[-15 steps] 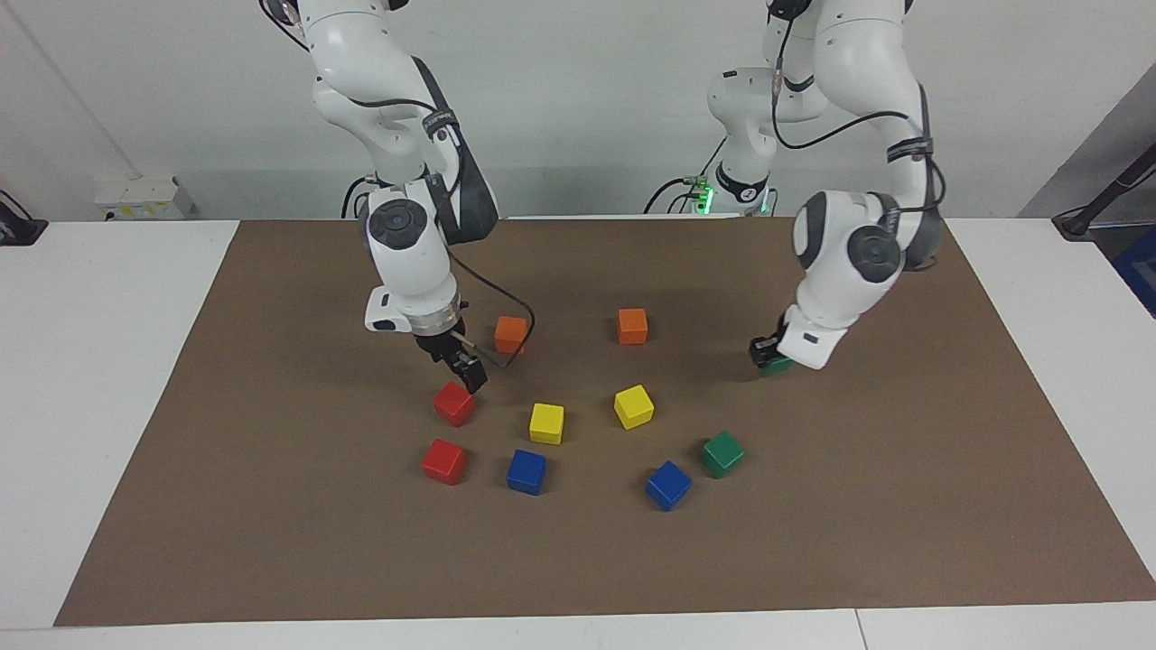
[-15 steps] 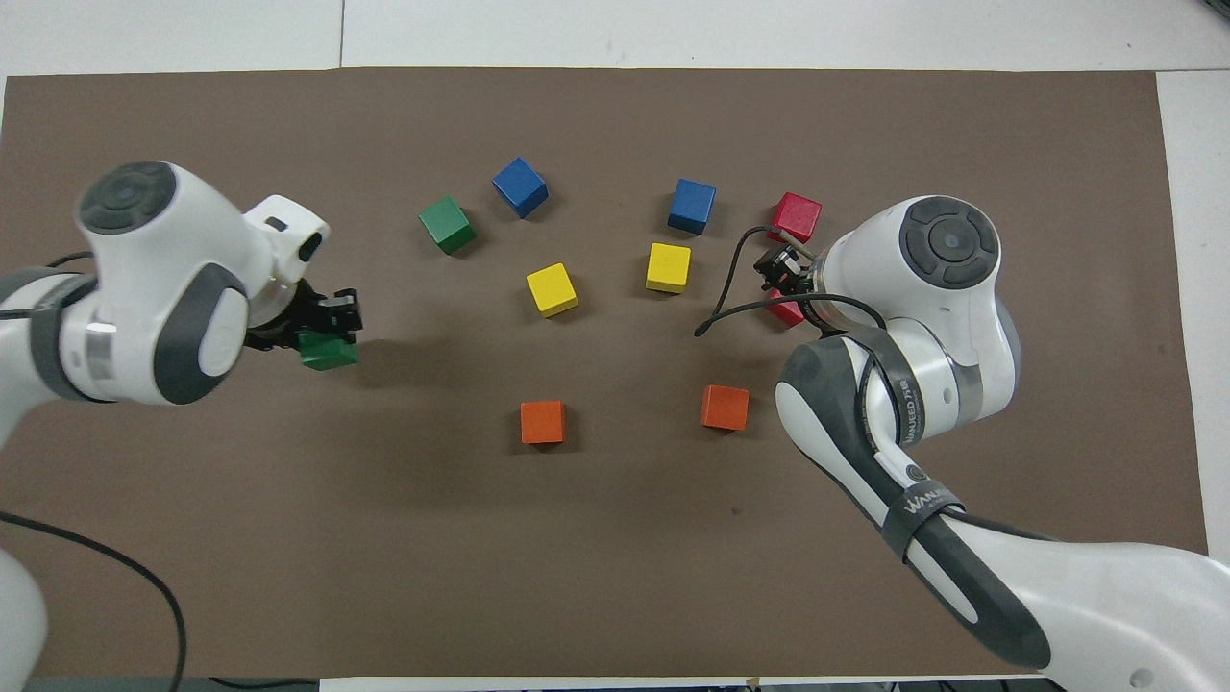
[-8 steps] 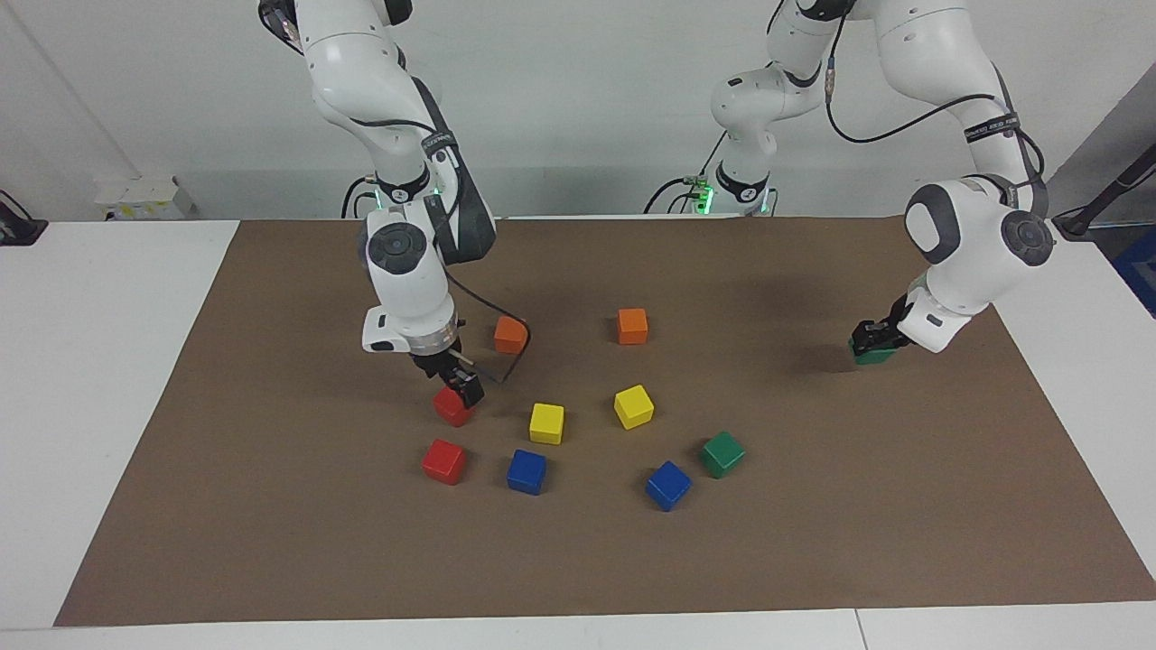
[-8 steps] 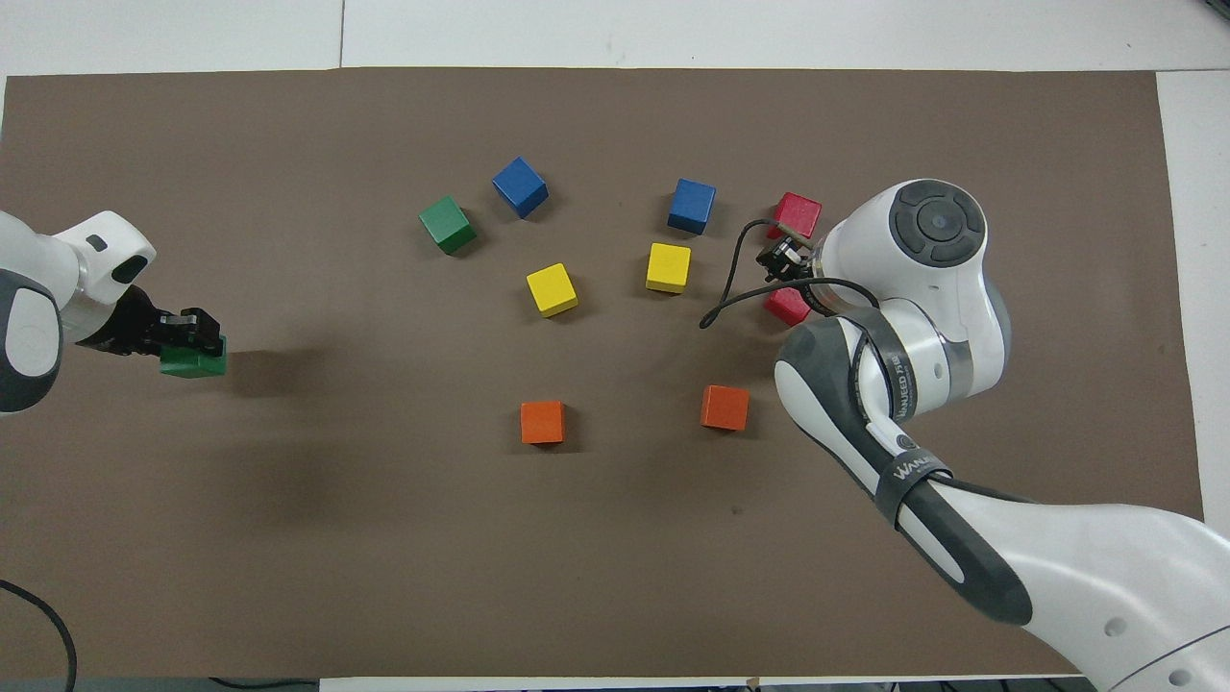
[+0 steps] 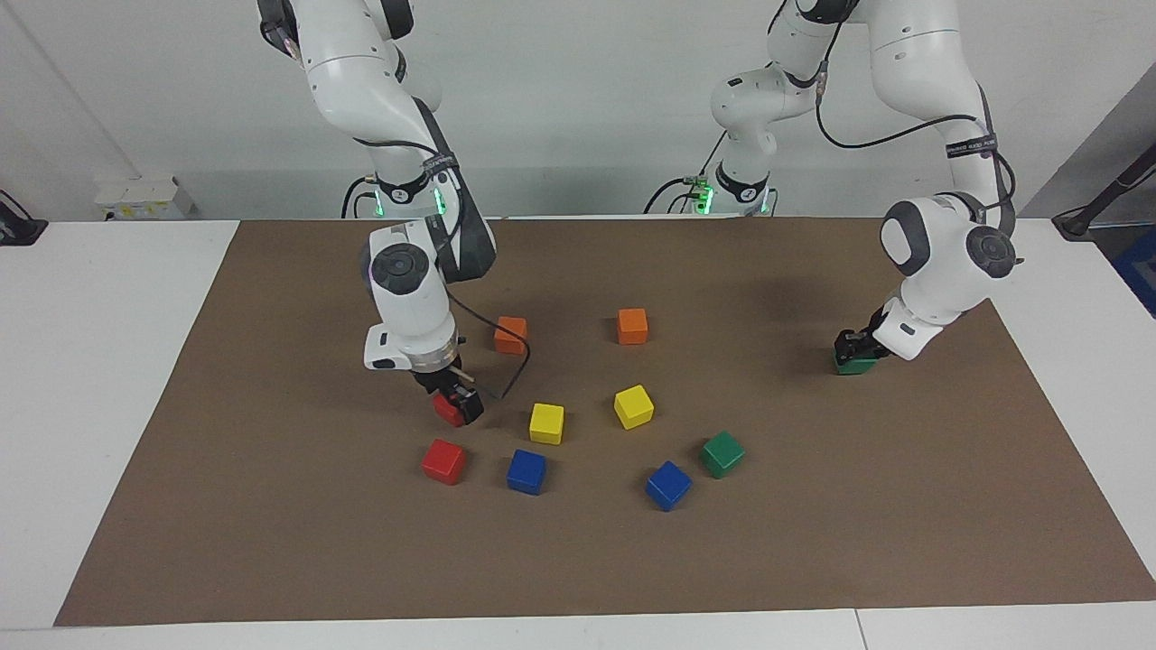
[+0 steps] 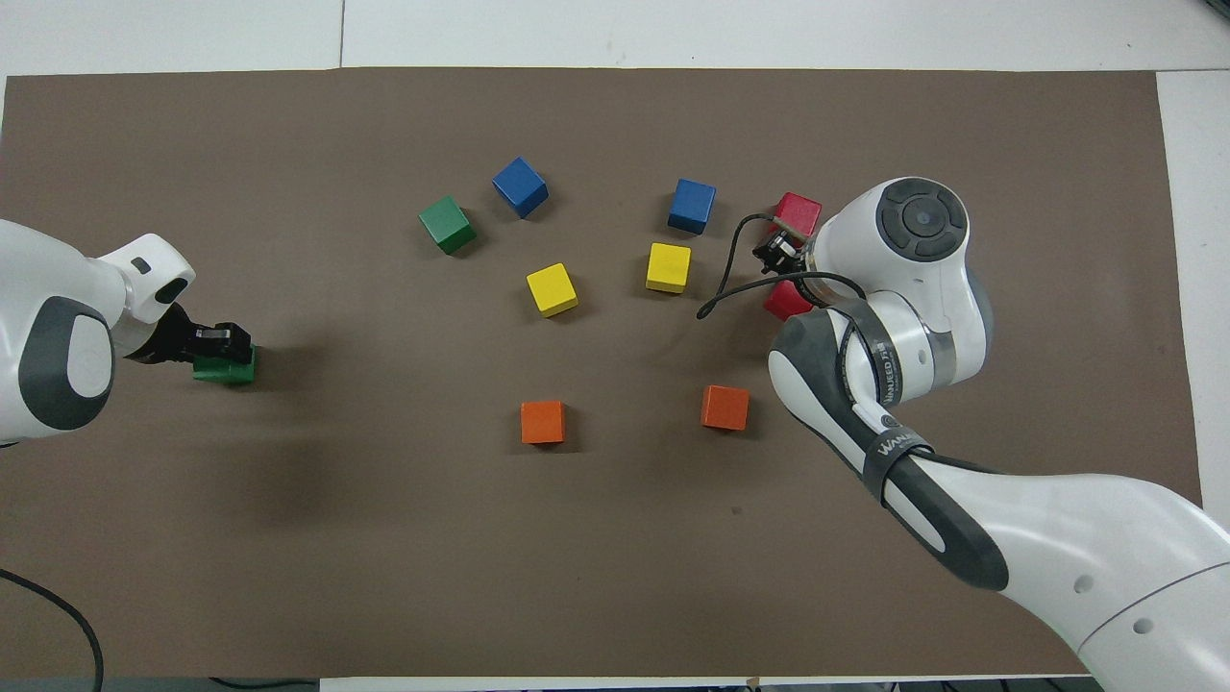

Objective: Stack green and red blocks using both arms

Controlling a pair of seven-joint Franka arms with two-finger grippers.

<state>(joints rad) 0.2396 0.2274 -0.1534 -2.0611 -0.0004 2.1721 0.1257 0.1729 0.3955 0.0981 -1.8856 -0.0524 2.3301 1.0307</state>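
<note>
We see the left tool (image 5: 854, 348) clamped on a green block (image 5: 853, 365) low over the mat (image 5: 271, 506) at its arm's end. Our right tool (image 5: 452, 397) stands wide around a red block (image 5: 446, 410), beside the other red block (image 5: 443, 461); the second green block (image 5: 722, 453) sits past the yellow cubes (image 5: 545, 422).

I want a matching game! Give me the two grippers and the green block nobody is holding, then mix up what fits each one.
Things:
1. left gripper
2. right gripper
3. loose green block

What fits:
A. open, down at a red block
B. lying beside a blue block
C. shut on another green block

Pairs: 1-C, 2-A, 3-B
</note>
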